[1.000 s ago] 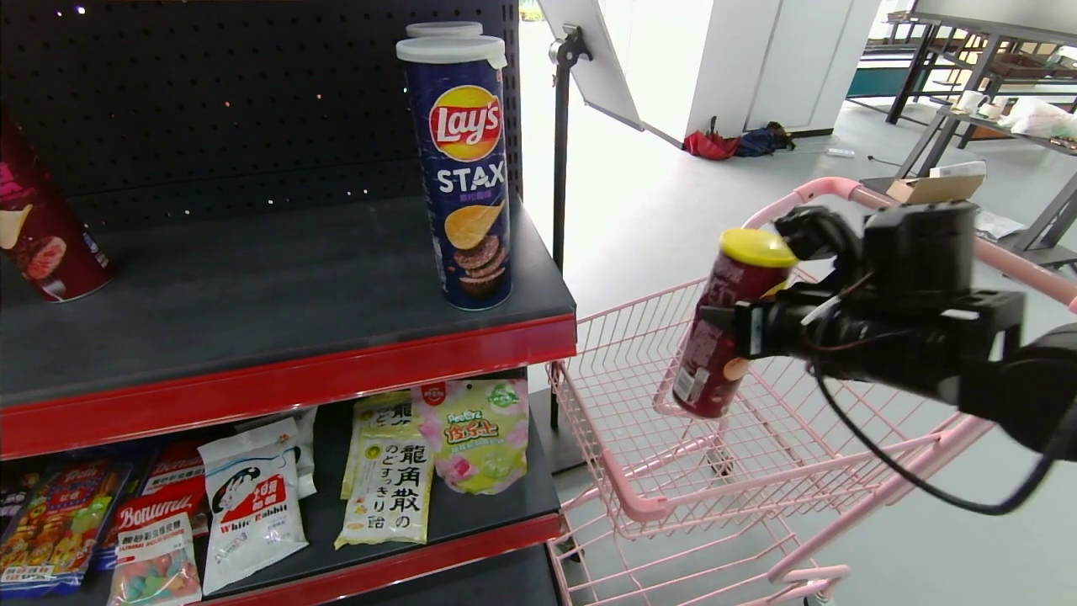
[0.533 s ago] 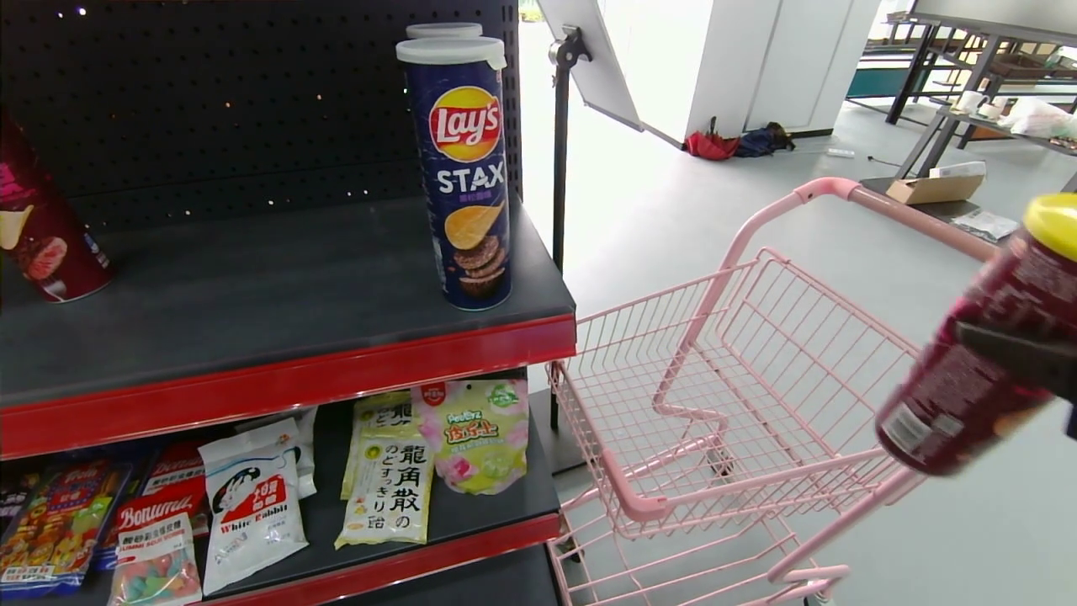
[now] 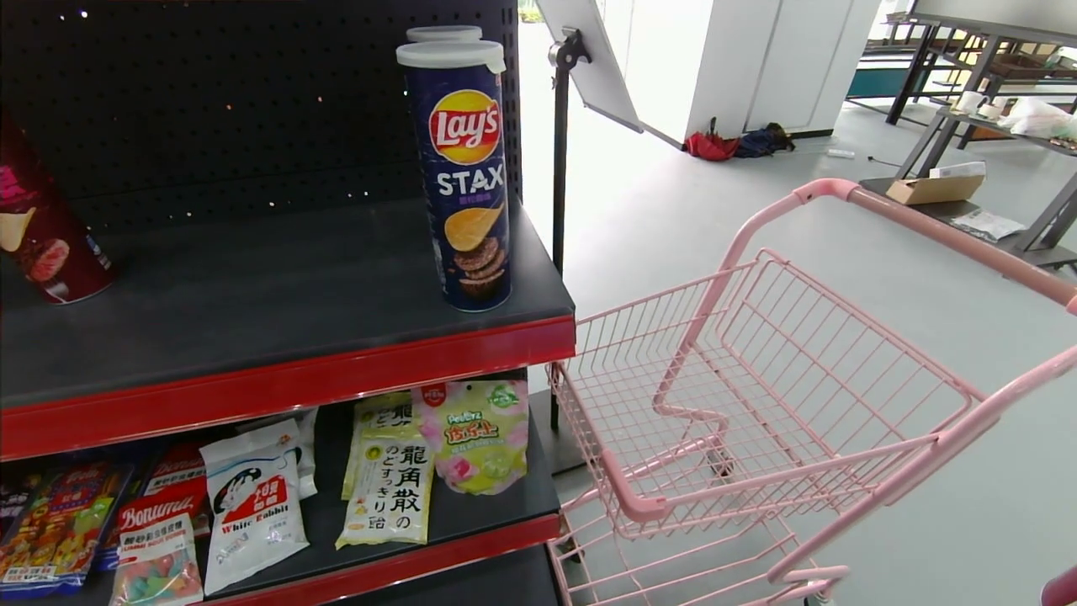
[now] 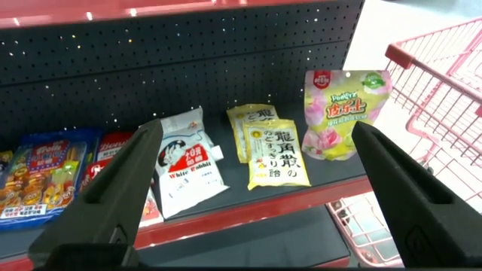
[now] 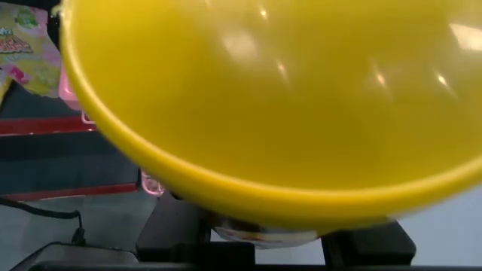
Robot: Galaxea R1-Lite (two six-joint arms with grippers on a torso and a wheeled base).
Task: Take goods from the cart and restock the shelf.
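The right pincer (image 5: pixel 267 239), clamping the yellow-lidded can (image 5: pixel 263 98), is withdrawing from above the pink cart (image 3: pixel 757 278) toward the near right. Transfer to the upper shelf (image 3: pixel 286 286) is pending. The left pincer (image 4: pixel 256 128) is waiting, jaws spread.

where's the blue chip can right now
In the head view the blue chip can stands upright at the right front edge of the upper shelf, a second can behind it.

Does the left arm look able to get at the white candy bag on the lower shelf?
Probably yes. The left gripper is open and faces the lower shelf. The white candy bag lies near the front edge with nothing before it.
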